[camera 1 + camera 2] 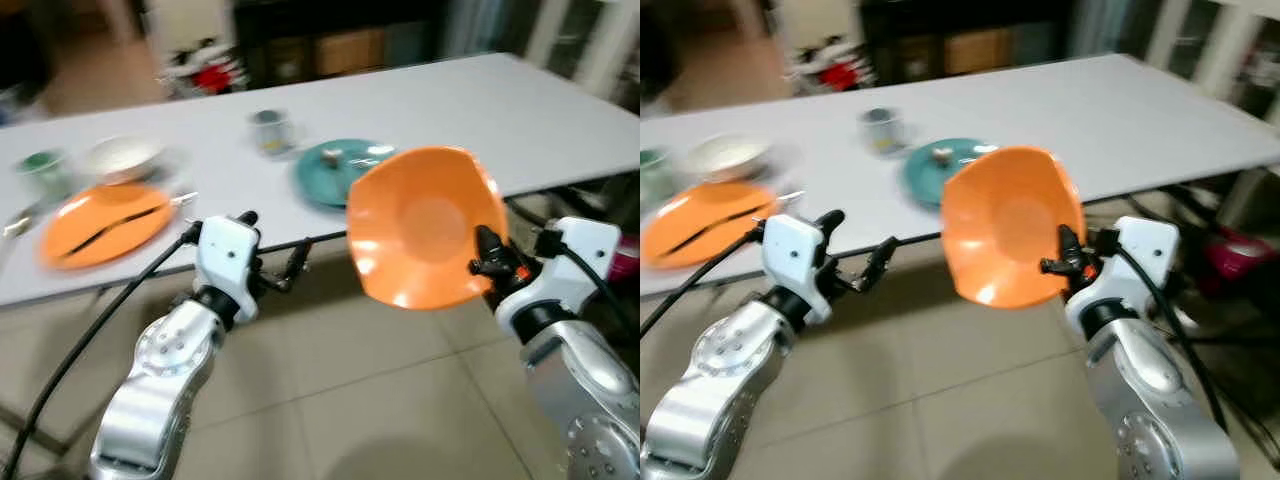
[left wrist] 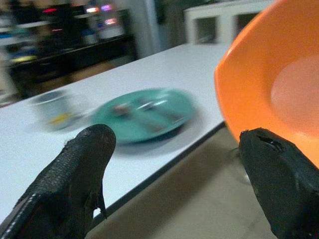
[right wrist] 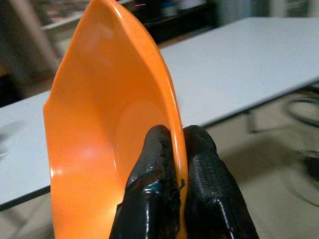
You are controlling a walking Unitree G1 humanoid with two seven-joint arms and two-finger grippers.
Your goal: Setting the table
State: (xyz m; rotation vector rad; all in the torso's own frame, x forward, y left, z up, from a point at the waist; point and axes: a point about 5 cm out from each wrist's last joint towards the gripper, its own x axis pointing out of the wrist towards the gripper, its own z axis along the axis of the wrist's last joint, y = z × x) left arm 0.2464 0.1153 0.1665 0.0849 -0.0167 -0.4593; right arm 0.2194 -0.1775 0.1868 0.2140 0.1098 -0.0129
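Right gripper (image 3: 172,144) pinching rim of glossy orange plastic bowl (image 1: 425,228), tilted upright above floor — left gripper (image 2: 174,164) spread wide.

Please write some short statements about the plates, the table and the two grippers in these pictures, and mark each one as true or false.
1. The right gripper pinches the rim of the orange bowl. True.
2. The orange bowl rests on the white table. False: it is held tilted in the air before the table's edge.
3. The left gripper is open and holds nothing. True.
4. The teal plate is bare. False: small things lie on it.
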